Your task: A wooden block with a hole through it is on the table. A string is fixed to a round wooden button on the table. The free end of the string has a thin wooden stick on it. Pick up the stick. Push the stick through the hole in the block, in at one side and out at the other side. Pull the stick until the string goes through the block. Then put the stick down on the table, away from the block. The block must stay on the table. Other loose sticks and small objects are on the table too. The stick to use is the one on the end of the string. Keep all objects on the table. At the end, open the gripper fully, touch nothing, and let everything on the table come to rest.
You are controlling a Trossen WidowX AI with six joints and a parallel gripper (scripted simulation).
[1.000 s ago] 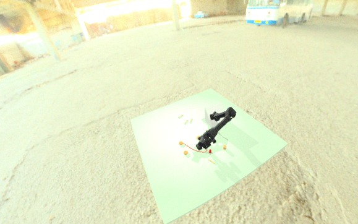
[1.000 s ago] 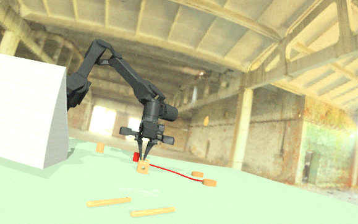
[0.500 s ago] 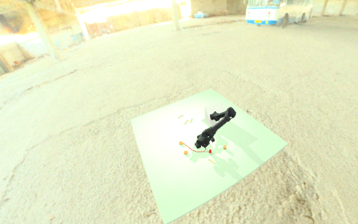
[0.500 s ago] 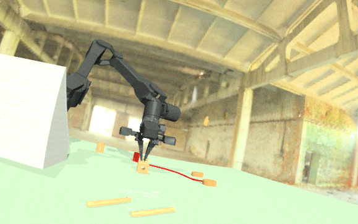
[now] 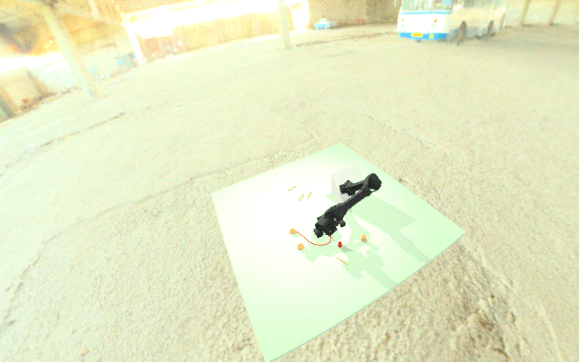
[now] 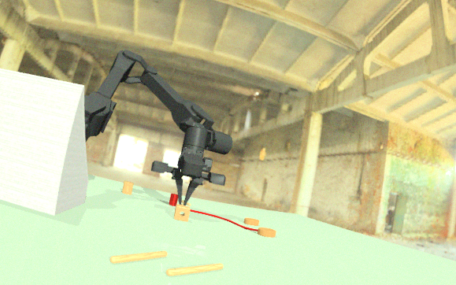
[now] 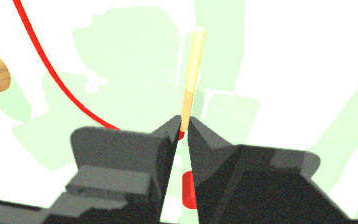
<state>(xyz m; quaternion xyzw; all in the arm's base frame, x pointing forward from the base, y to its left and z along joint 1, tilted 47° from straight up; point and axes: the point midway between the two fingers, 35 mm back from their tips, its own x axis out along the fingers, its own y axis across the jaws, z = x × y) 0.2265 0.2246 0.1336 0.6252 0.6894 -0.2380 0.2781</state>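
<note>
1. The black two-finger tool (image 5: 331, 237) (image 6: 182, 204) (image 7: 184, 120) was nearly closed, gripping the pale wooden stick (image 7: 195, 65) by its string end; its other end projected freely.
2. The pierced wooden block (image 6: 177, 212) stood on the pale green worktop (image 5: 278, 320) (image 6: 34, 244) (image 7: 300, 65), well inside the edges – in the exterior view it overlapped the fingertips, contact unclear.
3. The red string (image 5: 318, 245) (image 6: 219, 217) (image 7: 60, 82) curved to a round wooden button (image 5: 292, 231) (image 6: 266, 232).
4. A red cylinder (image 5: 339, 244) (image 6: 173, 199) (image 7: 189, 190) stood near the fingers – tight room there.
</note>
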